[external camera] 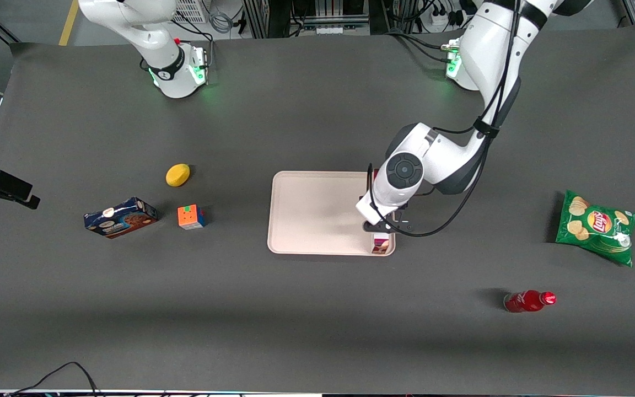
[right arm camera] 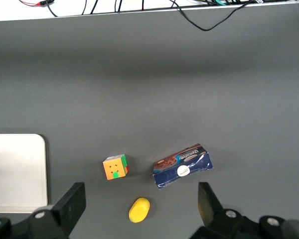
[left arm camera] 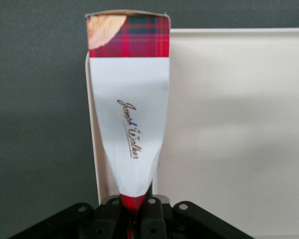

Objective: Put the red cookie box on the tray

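Note:
The red cookie box (left arm camera: 129,114) is a long slim carton with a white half and a red tartan end. My left gripper (left arm camera: 135,209) is shut on its red part and holds it over the tray's edge nearest the working arm. In the front view the gripper (external camera: 382,231) is above that edge of the pale pink-cream tray (external camera: 312,212), and only the box's near end (external camera: 382,245) shows below the wrist. In the left wrist view the tray (left arm camera: 239,129) lies beside and under the box.
A blue cookie box (external camera: 120,217), a colour cube (external camera: 191,216) and a yellow lemon (external camera: 177,175) lie toward the parked arm's end. A green chips bag (external camera: 596,226) and a red bottle (external camera: 529,301) lie toward the working arm's end.

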### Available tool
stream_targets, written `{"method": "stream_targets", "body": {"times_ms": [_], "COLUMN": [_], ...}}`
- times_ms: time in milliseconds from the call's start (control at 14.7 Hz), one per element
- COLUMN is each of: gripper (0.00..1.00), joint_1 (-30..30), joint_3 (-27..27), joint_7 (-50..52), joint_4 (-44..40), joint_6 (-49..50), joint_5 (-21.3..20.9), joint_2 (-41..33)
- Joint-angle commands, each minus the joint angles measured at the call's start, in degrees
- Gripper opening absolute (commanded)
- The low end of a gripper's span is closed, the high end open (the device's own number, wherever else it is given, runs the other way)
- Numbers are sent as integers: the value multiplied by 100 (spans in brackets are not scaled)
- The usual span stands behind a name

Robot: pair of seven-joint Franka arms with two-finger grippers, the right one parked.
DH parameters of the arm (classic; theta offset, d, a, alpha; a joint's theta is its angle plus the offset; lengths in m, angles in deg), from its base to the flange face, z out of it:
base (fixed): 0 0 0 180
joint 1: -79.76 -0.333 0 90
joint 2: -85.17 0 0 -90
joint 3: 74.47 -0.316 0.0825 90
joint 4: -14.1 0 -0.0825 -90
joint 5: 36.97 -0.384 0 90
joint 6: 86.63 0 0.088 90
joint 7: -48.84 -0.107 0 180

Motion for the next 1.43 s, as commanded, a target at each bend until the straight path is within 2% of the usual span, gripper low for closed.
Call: {"method": "stream_targets", "body": {"times_ms": [0,68,272,408,476,544,612,951,1359], "gripper": [6,7,18,42,57,86,100,100,100], "joint_1": [9,18,18,18,27,27,27,-219,-632], "joint_3": [27,19,27,27,27,27,27,-60,-903], "joint_7": [237,238,238,238,238,238,229,-17,-948], "joint_4": [219,219,219,210,210,210,202,-44,-765], "joint_6": [120,77,-3,-3,-20,-55,-82,207,1375], "joint_5": [20,20,55,72,151,230,248,266,266], "joint_2": [-255,-246,-202,-211,-211,-219,-237,-851,-1712]}}
